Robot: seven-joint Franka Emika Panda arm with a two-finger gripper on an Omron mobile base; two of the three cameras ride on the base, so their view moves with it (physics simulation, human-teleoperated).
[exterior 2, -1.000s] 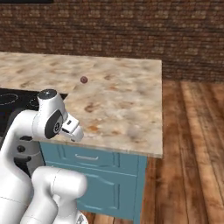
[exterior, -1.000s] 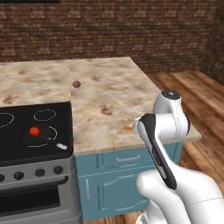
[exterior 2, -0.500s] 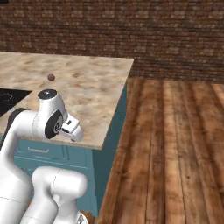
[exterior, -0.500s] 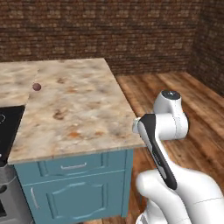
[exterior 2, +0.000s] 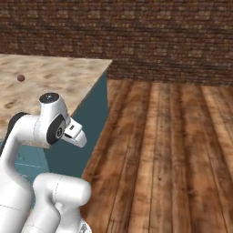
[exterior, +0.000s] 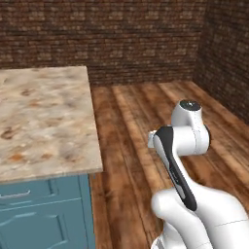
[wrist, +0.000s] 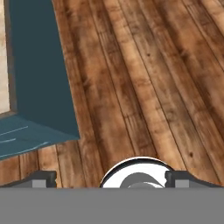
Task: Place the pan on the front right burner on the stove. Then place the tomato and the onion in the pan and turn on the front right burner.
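Gripper (wrist: 110, 178) hangs with fingers apart, gripping nothing, above bare wooden floor (exterior 2: 173, 150) beside the counter's (exterior: 44, 121) corner (onion (exterior 2: 20, 78) sits well back).

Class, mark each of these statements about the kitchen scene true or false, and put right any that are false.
1. The gripper is open and holds nothing. True.
2. The onion lies on the wooden floor. False: it rests on the marble counter.
3. The hand view looks down on the wooden floor beside the blue cabinet. True.
4. The wall behind the counter is white tile. False: it is dark brick.
5. The cabinet below the counter is red. False: it is blue.
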